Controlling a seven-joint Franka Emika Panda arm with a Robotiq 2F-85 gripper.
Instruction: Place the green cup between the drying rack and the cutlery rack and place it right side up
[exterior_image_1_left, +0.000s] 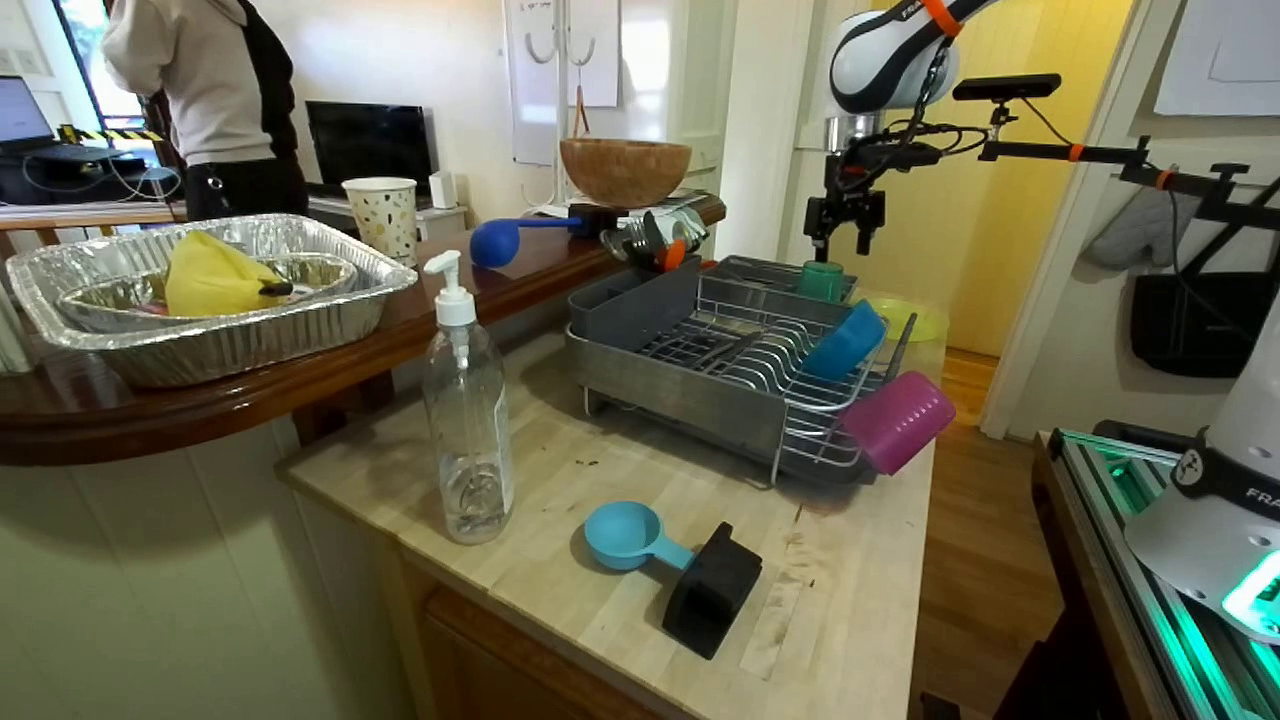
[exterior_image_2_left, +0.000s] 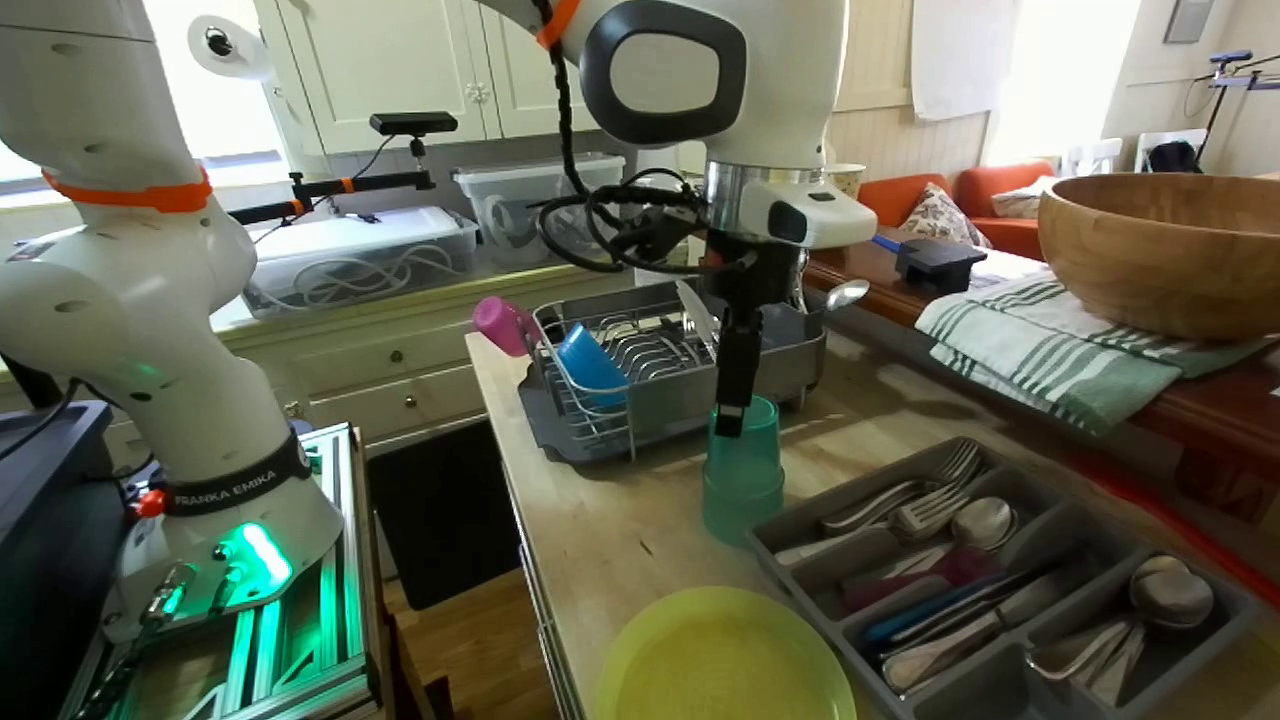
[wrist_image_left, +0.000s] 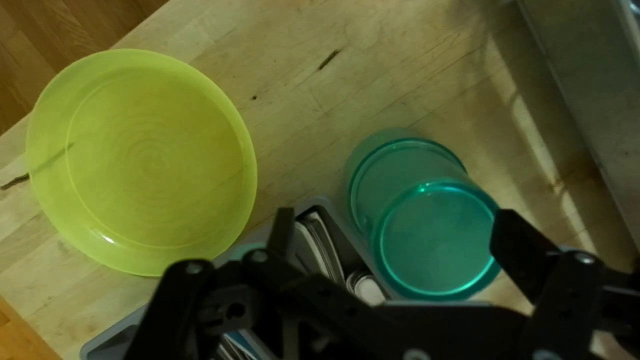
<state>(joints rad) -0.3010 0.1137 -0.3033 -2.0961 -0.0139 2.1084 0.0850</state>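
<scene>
Black and two-fingered, our end effector hung with its fingers spread and nothing gripped, near the top of the tapered, translucent teal-green plastic cup. One fingertip overlapped the cup in the wrist view; we could not tell whether they touched. Since the cup sat nearer that finger, we judged that a straight descent might catch its edge and tip it. It seemed to stand base up, and its smooth taper could slip while we turned it over. Room was tight: it stood on the pale wooden tabletop between the grey compartmented plastic cutlery tray, just beside it, and the grey metal wire drying rack. A round yellow plastic plate lay near the tray, and a blue plastic cup leaned in the rack.
</scene>
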